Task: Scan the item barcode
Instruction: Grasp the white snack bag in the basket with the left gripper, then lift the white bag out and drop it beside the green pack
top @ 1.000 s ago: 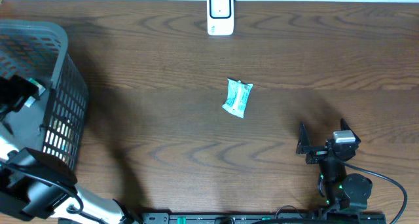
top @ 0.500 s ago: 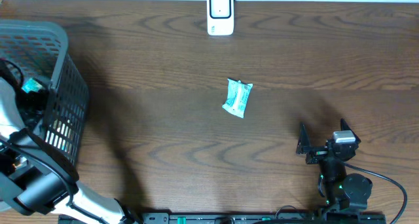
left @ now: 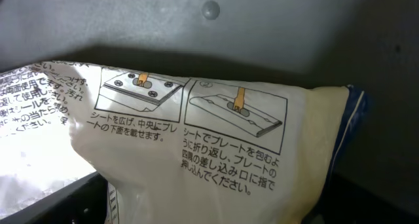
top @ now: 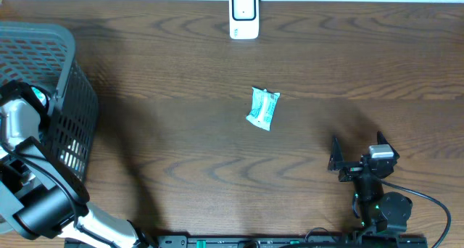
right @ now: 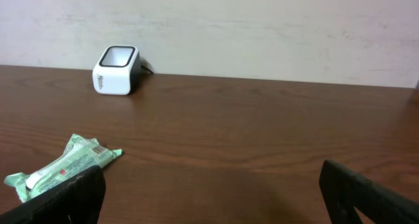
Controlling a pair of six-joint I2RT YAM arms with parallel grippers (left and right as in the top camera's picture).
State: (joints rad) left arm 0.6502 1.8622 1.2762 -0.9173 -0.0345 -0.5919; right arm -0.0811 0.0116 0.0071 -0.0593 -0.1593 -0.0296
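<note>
One scanner [top: 244, 14], one basket [top: 69, 74], one green packet [top: 262, 108], one cream pouch [left: 216, 139].
Packet green-white, crimped ends, flat on table; right gripper [top: 357, 151] fingers apart; left gripper [top: 32, 99] in basket, fingers can't tell.

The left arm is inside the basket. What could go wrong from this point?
1. The white packet lies close to the grey basket wall, so a grasp might catch the wall or pinch only a fold and slip.
2. The side of the packet in view shows printed instructions and no barcode, so it may be presented to the scanner with the wrong face.
</note>
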